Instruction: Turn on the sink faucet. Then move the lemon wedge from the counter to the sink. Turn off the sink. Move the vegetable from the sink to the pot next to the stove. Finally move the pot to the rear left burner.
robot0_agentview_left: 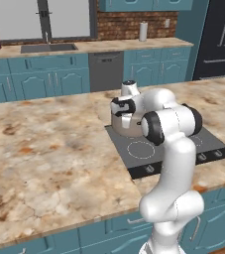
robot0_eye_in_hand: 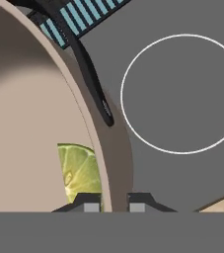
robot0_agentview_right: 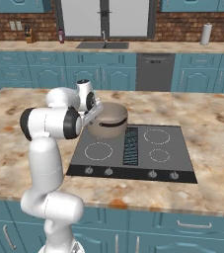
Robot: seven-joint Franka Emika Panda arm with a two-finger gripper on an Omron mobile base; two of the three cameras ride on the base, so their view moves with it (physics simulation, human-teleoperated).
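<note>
The tan-grey pot (robot0_agentview_right: 109, 118) stands at the rear left of the dark stove (robot0_agentview_right: 158, 150), also seen as the pot (robot0_agentview_left: 126, 126) behind my forearm. My gripper (robot0_eye_in_hand: 114, 203) is shut on the pot's rim (robot0_eye_in_hand: 114, 148), one fingertip inside the wall and one outside. A yellow-green lemon wedge (robot0_eye_in_hand: 80, 170) lies on the pot's floor just inside that rim. A white burner ring (robot0_eye_in_hand: 182, 94) shows on the cooktop beside the pot. The sink (robot0_agentview_left: 48, 48) and its thin faucet (robot0_agentview_right: 103, 34) are far back on the rear counter (robot0_agentview_left: 109, 45).
The stove (robot0_agentview_left: 134, 151) is set in a marbled island counter (robot0_agentview_left: 49, 144) with wide bare stone to its left. A row of knobs (robot0_agentview_right: 130, 173) runs along the stove's front edge. A paper towel roll (robot0_agentview_right: 206, 33) stands on the back counter.
</note>
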